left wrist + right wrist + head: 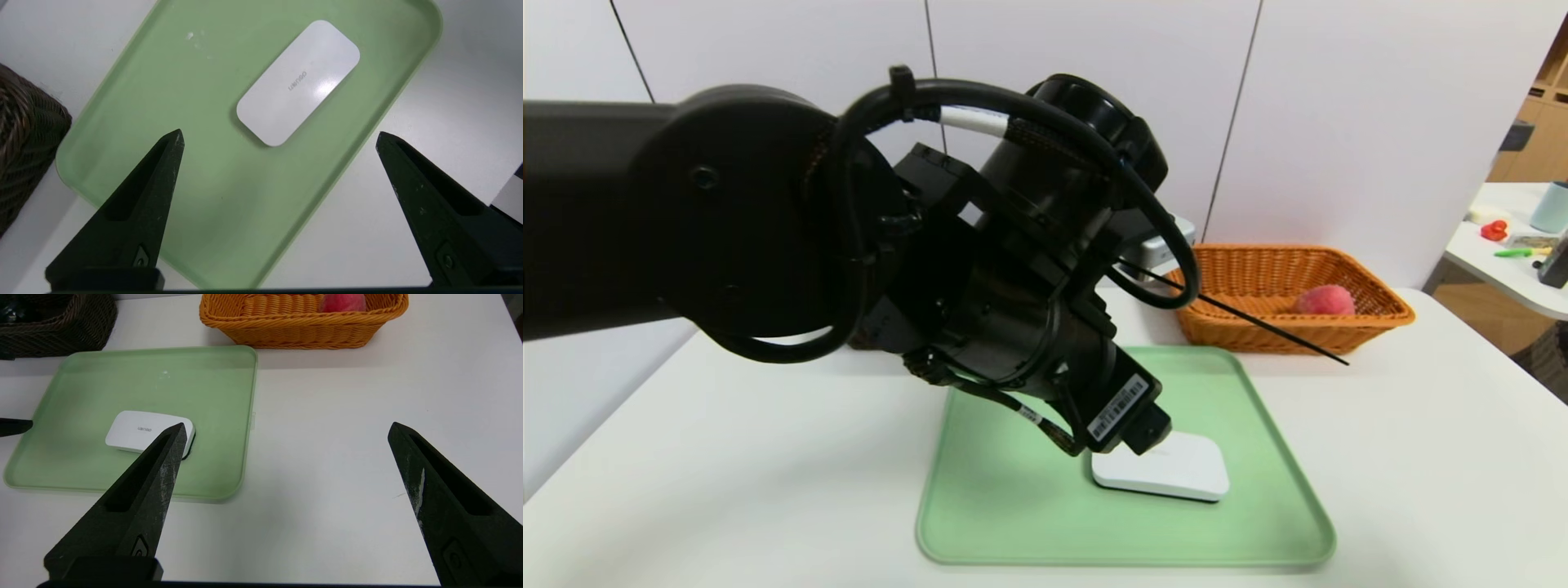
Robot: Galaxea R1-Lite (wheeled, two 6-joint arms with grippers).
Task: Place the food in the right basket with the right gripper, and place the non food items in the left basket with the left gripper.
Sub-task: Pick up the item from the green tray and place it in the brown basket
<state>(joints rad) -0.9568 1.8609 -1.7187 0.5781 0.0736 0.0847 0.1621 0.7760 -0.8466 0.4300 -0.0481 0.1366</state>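
A flat white device [1168, 467] lies on the green tray [1013, 523], the only thing on it. My left arm [1013, 286] reaches in over the tray. Its gripper [280, 136] hangs open above the tray's edge, a little short of the device [298, 81], holding nothing. The peach [1325, 300] lies inside the orange basket [1372, 322] at the back right. The dark brown basket [53, 326] stands at the back left, mostly hidden by my arm in the head view. My right gripper [287, 426] is open and empty over bare table, to the right of the tray [229, 416].
The white table [1421, 457] has free room to the tray's right and left. The orange basket [302, 322] stands just behind the tray's far right corner. A side table [1511, 278] with small items is off to the far right.
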